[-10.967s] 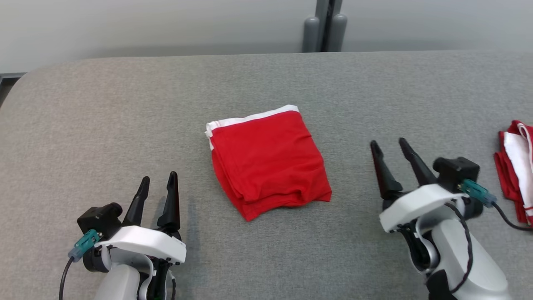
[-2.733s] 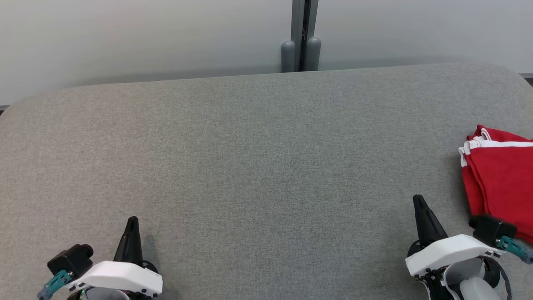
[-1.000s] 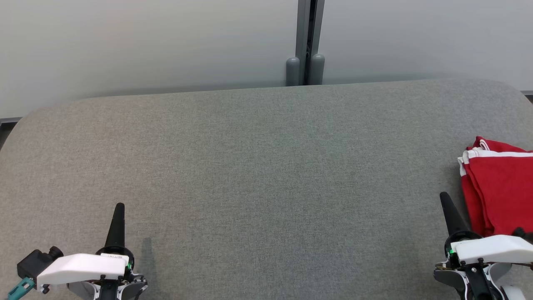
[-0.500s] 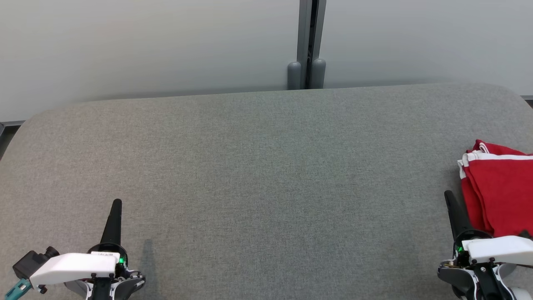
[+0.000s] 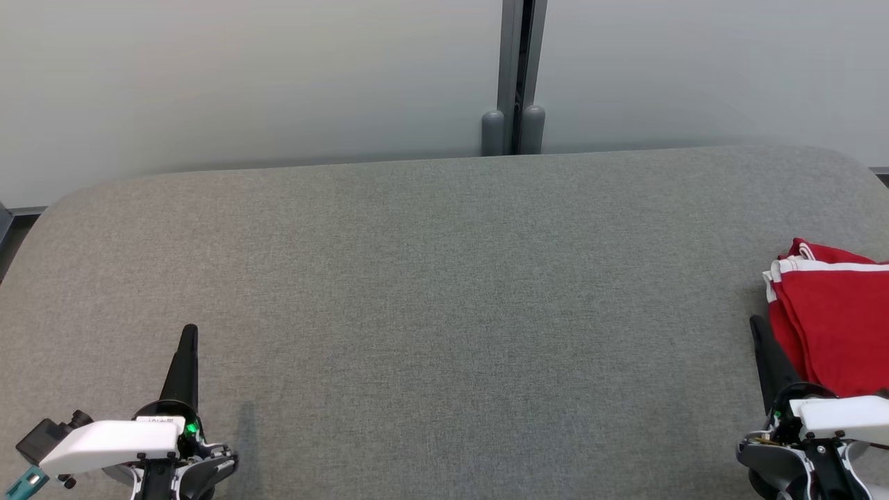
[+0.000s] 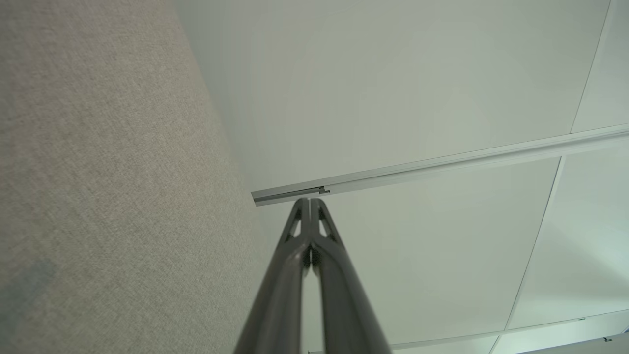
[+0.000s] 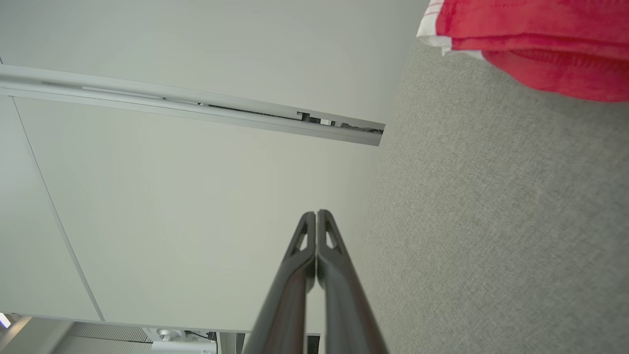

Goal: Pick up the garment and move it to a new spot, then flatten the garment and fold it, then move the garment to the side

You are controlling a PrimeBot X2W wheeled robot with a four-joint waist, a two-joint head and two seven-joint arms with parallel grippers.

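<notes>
**Item 1. Garment** [image 5: 830,326]: red cloth, folded in layers, with a white band along its far edge. It lies flat on the bench at the far right of the head view, and the picture's edge cuts it off. In the right wrist view the garment [image 7: 530,44] sits in the upper right corner, with stacked red edges and a strip of white trim showing.

**Item 2. Bench** [image 5: 444,278]: broad, covered in grey woven fabric, with rounded far corners. Its middle is bare grey cloth.

**Item 3. Left gripper** [image 5: 188,332]: at the lower left of the head view, fingers pointing away from the robot, well apart from the garment. Its jaws are pressed together, so the two dark fingers read as one spike. The left wrist view shows the left gripper [image 6: 310,201] with its fingers meeting along their length.

**Item 4. Right gripper** [image 5: 755,323]: at the lower right of the head view, just beside the garment's left edge. Its jaws are pressed together. The right wrist view shows the right gripper [image 7: 317,214] with its tips meeting, and bare bench fabric between them and the red cloth.

**Item 5. Wall** [image 5: 243,83]: pale panels behind the bench.

**Item 6. Post** [image 5: 522,62]: a grey vertical post between the panels, with two rounded grey caps at its foot.
</notes>
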